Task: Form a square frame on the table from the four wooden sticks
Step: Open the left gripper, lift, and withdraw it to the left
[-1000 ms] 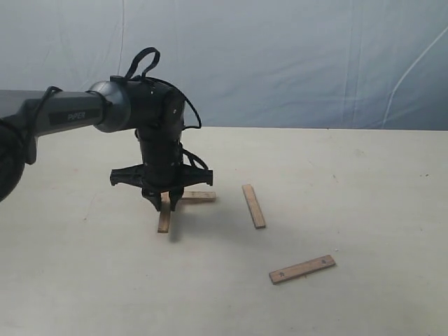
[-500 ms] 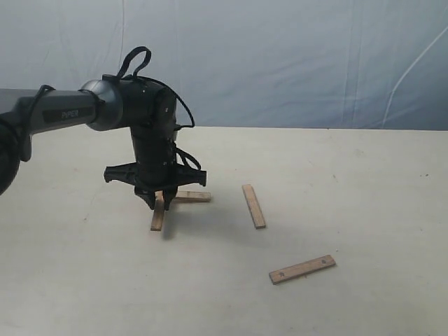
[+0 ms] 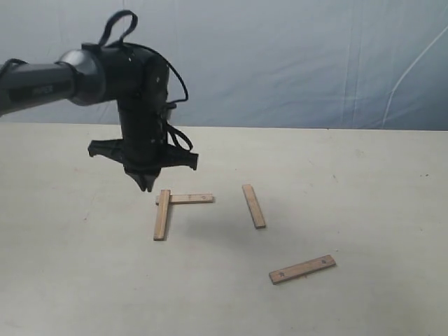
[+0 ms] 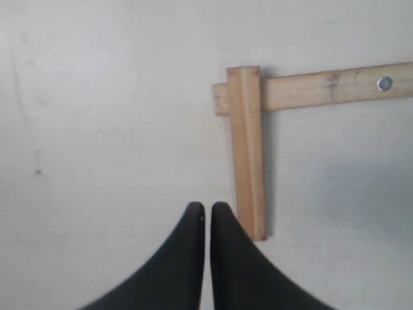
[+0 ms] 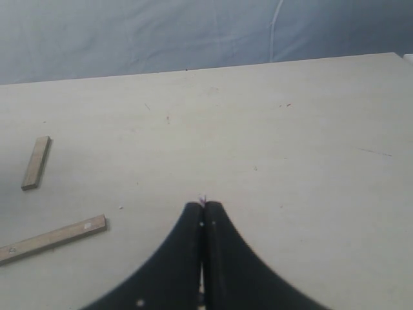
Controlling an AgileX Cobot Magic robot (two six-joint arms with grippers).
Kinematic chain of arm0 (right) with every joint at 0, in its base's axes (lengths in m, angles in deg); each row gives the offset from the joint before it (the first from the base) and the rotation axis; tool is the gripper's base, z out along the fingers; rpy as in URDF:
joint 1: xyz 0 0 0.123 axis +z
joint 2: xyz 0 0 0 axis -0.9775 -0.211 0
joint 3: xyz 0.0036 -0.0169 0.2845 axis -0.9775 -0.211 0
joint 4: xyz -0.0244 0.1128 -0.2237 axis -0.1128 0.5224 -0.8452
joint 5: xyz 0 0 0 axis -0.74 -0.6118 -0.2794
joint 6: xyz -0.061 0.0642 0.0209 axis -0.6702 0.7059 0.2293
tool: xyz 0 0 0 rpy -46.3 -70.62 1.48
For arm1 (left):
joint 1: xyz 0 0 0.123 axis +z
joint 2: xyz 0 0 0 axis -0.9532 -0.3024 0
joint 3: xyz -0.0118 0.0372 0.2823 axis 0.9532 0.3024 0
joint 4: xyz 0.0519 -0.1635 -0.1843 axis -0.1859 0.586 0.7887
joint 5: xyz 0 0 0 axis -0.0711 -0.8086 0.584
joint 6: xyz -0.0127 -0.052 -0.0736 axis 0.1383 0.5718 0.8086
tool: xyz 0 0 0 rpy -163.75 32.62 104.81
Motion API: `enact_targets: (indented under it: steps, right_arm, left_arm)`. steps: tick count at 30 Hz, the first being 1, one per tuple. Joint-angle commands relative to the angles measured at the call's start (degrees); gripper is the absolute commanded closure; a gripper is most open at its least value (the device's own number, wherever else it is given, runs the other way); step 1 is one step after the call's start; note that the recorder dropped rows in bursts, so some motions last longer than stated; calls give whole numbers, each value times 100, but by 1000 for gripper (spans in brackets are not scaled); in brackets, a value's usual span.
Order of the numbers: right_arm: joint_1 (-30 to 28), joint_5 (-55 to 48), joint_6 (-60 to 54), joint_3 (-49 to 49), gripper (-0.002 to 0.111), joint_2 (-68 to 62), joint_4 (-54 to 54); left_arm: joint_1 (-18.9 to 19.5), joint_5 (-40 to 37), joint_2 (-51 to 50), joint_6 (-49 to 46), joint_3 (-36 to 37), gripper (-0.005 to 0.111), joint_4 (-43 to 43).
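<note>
Grey left arm [image 3: 42, 82], black wrist, looped black cable [image 3: 119, 24].

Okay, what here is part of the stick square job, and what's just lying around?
Job: overlapping stick, holed stick under it, loose plain stick, loose holed stick, table, left gripper.
Just there: blue-grey backdrop cloth.

The left arm [image 3: 42, 87] reaches in level from the left, wrist bent straight down, the left end effector [image 3: 145, 184] pointing downward, fingers pressed together and empty. The right end effector [image 5: 203, 208] is likewise closed.
</note>
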Motion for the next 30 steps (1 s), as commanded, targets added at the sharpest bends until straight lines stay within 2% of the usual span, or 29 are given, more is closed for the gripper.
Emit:
enact_targets:
  steps: [1, 5, 7, 10, 14, 17, 21, 30]
  right_arm:
    - [6, 25, 3, -10, 109, 21, -25]
    - [6, 38, 3, -10, 109, 21, -12]
    - [6, 38, 3, -10, 109, 21, -12]
    - [6, 38, 3, -10, 109, 21, -12]
    - [6, 38, -21, -10, 109, 21, -332]
    - [6, 38, -10, -10, 109, 21, -813]
    - [6, 38, -10, -10, 109, 21, -813]
    - [6, 382, -10, -10, 109, 21, -877]
  left_arm:
    - [64, 32, 748, -149, 508, 107, -205]
    - [381, 615, 1601, -470, 1545, 107, 65]
    - [704, 1138, 2115, -542, 2271, 107, 287]
    - [1336, 1929, 2832, -1137, 3407, 107, 946]
    - [1807, 3242, 3839, -1197, 4815, 107, 1174]
    - [1875, 4509, 4743, -924, 5732, 107, 1486]
    - [1638, 5898, 5872, -927, 6905, 107, 1547]
    - [1362, 7817, 8129, -927, 9026, 107, 1559]
